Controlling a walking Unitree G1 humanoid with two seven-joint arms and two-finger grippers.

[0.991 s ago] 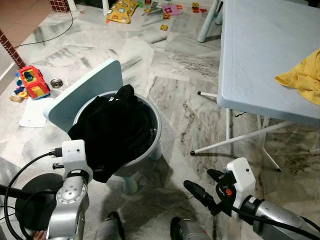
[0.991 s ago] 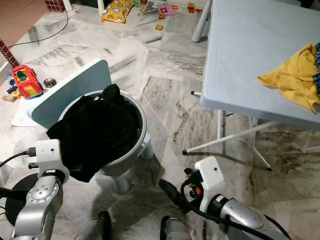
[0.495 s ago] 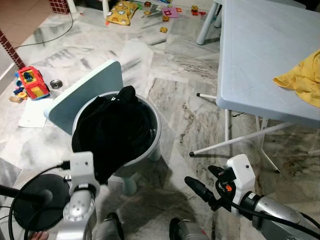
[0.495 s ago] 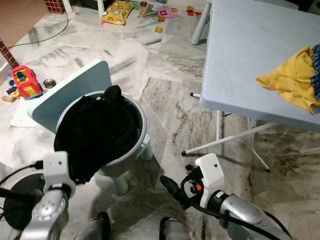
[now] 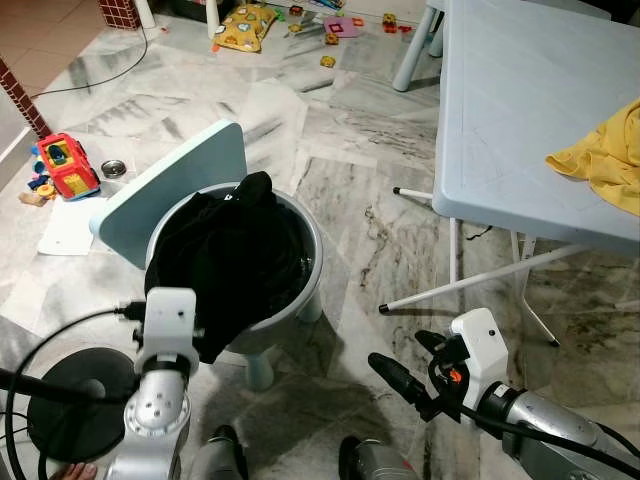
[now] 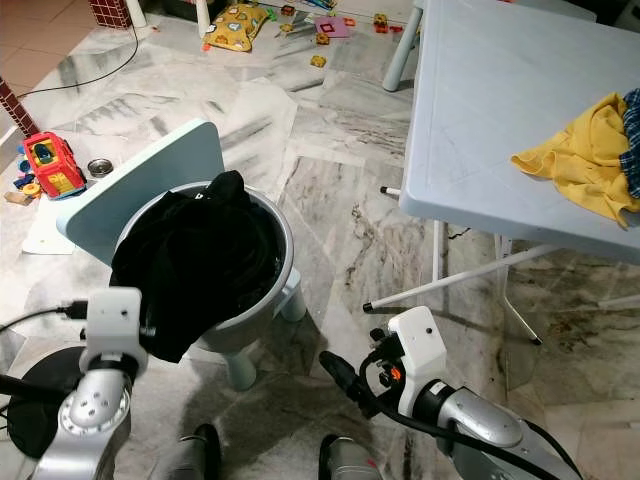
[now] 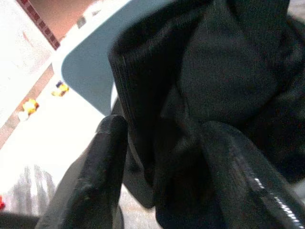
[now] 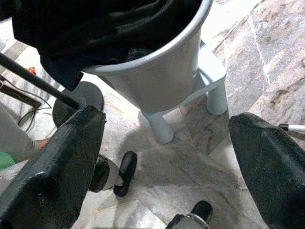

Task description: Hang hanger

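Left eye view: a grey basin (image 5: 300, 262) sits on a pale blue child's chair (image 5: 170, 185) and holds a heap of black clothing (image 5: 225, 265), part of which spills over the near rim. No hanger can be made out among the folds.

Left gripper (image 7: 162, 157): in the left wrist view its two black fingers (image 7: 93, 176) are spread wide on either side of the overhanging black fabric; whether the pads touch the cloth cannot be told. From the head camera the white gripper housing blocks the fingers.

Right gripper (image 8: 167, 157): held low over the floor, near the basin and apart from it. In the right wrist view its fingers (image 8: 57, 167) stand wide apart with nothing between them, facing the basin wall and the chair legs.

A yellow garment (image 5: 605, 160) lies on a pale blue folding table (image 5: 510, 110); both are cut off by the frame edge.

The floor (image 5: 350, 150) is grey-veined marble tile. A black round stand base (image 5: 75, 395) with a pole stands close to the chair. A red toy truck (image 5: 65, 165) and scattered toys (image 5: 300, 20) lie further off.
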